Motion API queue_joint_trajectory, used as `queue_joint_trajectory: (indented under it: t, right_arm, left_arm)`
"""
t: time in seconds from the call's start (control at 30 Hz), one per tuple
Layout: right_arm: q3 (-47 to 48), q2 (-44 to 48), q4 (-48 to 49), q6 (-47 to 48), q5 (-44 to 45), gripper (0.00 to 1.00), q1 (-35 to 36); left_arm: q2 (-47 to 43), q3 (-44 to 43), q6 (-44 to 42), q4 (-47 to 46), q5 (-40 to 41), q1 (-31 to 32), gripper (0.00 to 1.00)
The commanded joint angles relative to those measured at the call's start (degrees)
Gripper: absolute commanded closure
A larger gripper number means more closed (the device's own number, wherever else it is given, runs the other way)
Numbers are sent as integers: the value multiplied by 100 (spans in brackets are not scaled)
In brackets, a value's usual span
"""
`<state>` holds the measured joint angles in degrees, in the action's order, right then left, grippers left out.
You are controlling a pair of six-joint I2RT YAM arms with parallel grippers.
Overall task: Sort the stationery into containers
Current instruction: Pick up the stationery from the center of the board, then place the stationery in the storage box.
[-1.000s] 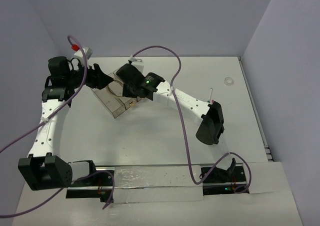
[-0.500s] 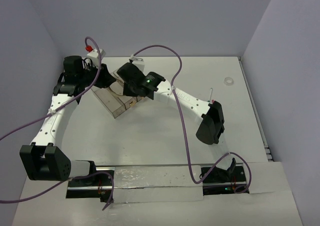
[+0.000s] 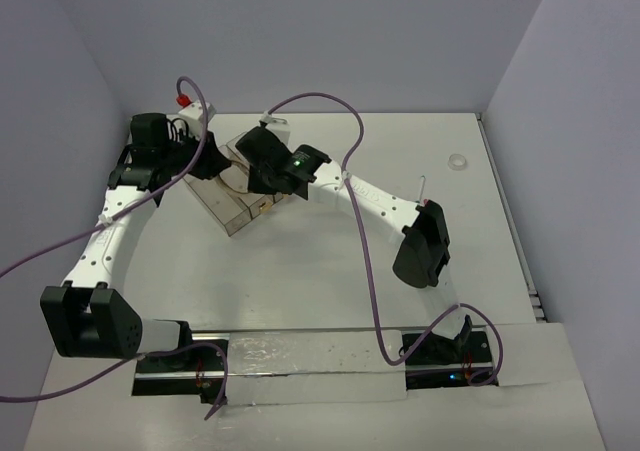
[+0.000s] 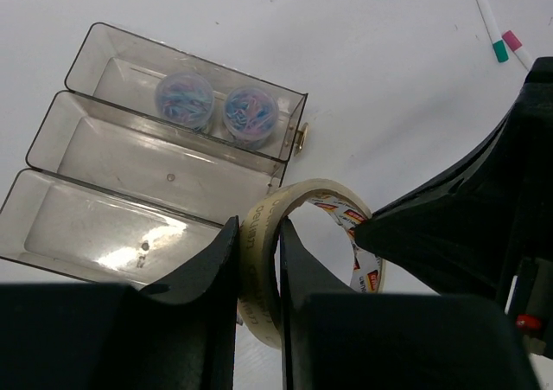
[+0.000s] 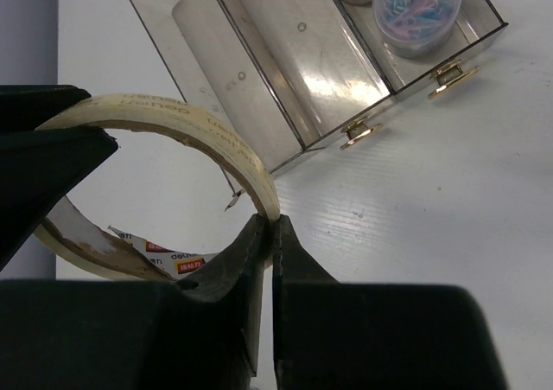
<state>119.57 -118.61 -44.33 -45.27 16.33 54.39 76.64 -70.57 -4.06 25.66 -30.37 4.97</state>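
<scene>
A tan tape roll with a printed inner core hangs above the table beside the containers, three joined clear bins. My left gripper is shut on the roll's wall, one finger inside the loop and one outside. My right gripper pinches the rim of the same tape roll on the opposite side. In the top view the two grippers meet over the containers. One end bin holds two round tubs of coloured bits. The other two bins look empty.
Two thin white pens, one green-tipped and one red-tipped, lie on the table beyond the containers. A small clear ring sits near the back right. Small tan tabs stick out from the bins' ends.
My left arm has swung right to the containers and its gripper has closed on the tape roll. The right arm has barely moved.
</scene>
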Motion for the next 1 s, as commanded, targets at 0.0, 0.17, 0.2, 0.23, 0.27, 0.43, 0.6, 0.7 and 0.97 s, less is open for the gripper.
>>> queue_joint_trajectory:
  t: [0.0, 0.17, 0.2, 0.23, 0.27, 0.43, 0.6, 0.7, 0.97]
  right_arm:
    - [23, 365, 273, 138, -8, 81, -126]
    - [-192, 391, 507, 169, -357, 51, -210]
    - [-227, 392, 520, 131, -404, 40, -269]
    - [-304, 403, 513, 123, -427, 36, -316]
    - [-374, 421, 513, 116, -478, 34, -379]
    - [-970, 797, 555, 205, -515, 32, -580]
    - [-1904, 1458, 840, 419, -234, 32, -637]
    - [-2470, 1853, 1010, 447, -131, 33, -737]
    - [-3590, 2647, 1616, 433, -213, 34, -1027]
  left_arm:
    - [21, -209, -335, 53, 153, -5, 100]
    - [350, -214, -539, -233, 316, -5, 100]
    - [555, -293, -665, -268, 397, -6, 100]
    - [696, -420, -731, -307, 504, -15, 100]
    - [886, -521, -870, -371, 668, -21, 100]
    - [1752, -1053, -1028, -807, 810, -75, 100]
    - [2354, -1531, -1866, -1060, 305, -100, 100]
    - [2618, -1599, -2056, -1181, -14, -176, 100]
    - [2355, -350, -2060, -3023, -663, -251, 100]
